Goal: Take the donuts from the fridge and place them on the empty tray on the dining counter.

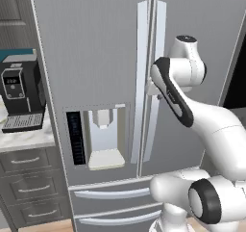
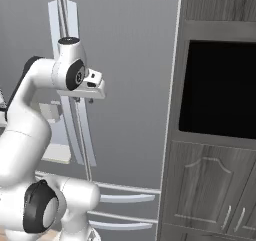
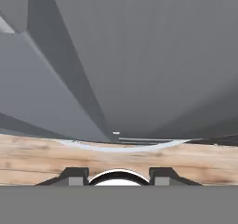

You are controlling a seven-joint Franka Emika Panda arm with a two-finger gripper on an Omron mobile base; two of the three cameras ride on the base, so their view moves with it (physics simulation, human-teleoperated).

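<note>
The grey steel fridge (image 1: 96, 58) (image 2: 130, 60) stands with both doors shut, so the donuts are hidden. The tray and the dining counter are out of view. My gripper (image 1: 153, 89) (image 2: 84, 101) hangs at mid-height close against the right door's long vertical handle (image 1: 158, 43) (image 2: 75, 130), pointing downward. In the hand view my gripper (image 3: 118, 174) looks down the fridge front (image 3: 162, 56) to the floor. Its fingertips (image 3: 76, 174) stand apart with nothing between them.
A black coffee machine (image 1: 21, 89) sits on a marble worktop (image 1: 29, 138) over grey drawers (image 1: 29, 178), left of the fridge. A dark wood cabinet with a black oven opening (image 2: 220, 90) stands right of it. The water dispenser (image 1: 103, 139) and bottom drawers (image 1: 110, 193) lie below.
</note>
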